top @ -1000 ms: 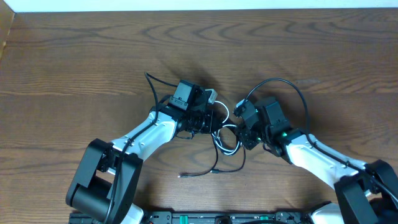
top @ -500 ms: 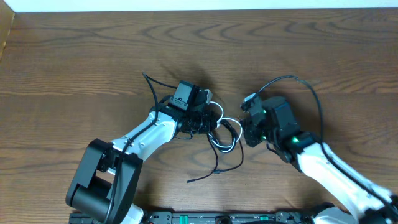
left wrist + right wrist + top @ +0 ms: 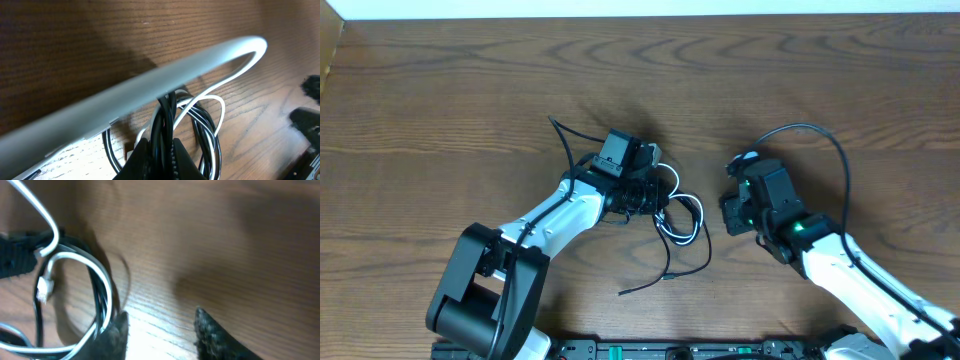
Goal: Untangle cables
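Left fingers (image 3: 141,162) are clenched on strands of the black cord (image 3: 670,268), and we take them as our landmark. Looped with it, the white cord (image 3: 693,214) lies on the worktop (image 3: 440,110) just beside those fingers, on the side facing the right arm. One black end trails from them toward the worktop's near edge. Right fingers (image 3: 215,336) stand released with nothing between them, near the loops but apart from the left fingers. We see dark brown wood grain all around, and a pale strip (image 3: 640,8) beyond the far edge.
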`<act>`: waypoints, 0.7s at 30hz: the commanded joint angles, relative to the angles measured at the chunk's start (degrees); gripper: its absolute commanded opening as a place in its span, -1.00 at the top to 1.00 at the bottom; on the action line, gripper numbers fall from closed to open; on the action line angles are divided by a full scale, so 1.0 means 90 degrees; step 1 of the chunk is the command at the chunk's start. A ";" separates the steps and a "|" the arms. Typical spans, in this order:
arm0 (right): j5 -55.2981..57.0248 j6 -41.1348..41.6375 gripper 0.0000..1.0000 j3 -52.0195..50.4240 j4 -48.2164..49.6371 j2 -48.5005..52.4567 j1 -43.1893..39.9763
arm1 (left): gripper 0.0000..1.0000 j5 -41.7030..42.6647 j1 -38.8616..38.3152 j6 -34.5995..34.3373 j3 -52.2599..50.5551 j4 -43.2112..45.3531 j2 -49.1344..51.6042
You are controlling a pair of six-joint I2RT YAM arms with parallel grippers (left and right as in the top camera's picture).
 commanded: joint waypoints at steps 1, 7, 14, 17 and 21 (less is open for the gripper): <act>-0.0724 -0.0675 0.12 -0.0005 0.0216 0.0323 -0.0044 | 0.85 -0.0015 -0.0002 0.0015 -0.0017 -0.0058 0.0073; -0.1282 -0.0869 0.18 -0.0005 0.0838 0.0950 -0.0039 | 0.85 0.0690 -0.0002 0.0449 -0.0017 -0.0061 0.0073; -0.1273 -0.0984 0.33 -0.0005 0.1044 0.1336 -0.0039 | 0.85 0.0707 -0.0007 0.0444 -0.0017 -0.0058 0.0073; -0.1100 -0.0984 0.34 -0.0005 0.1042 0.1336 -0.0039 | 0.85 0.0707 -0.0007 0.0432 -0.0017 -0.0061 0.0073; -0.0670 -0.0984 0.28 -0.0005 0.0979 0.1367 -0.0039 | 0.85 0.0707 -0.0007 0.0372 -0.0017 -0.0058 0.0075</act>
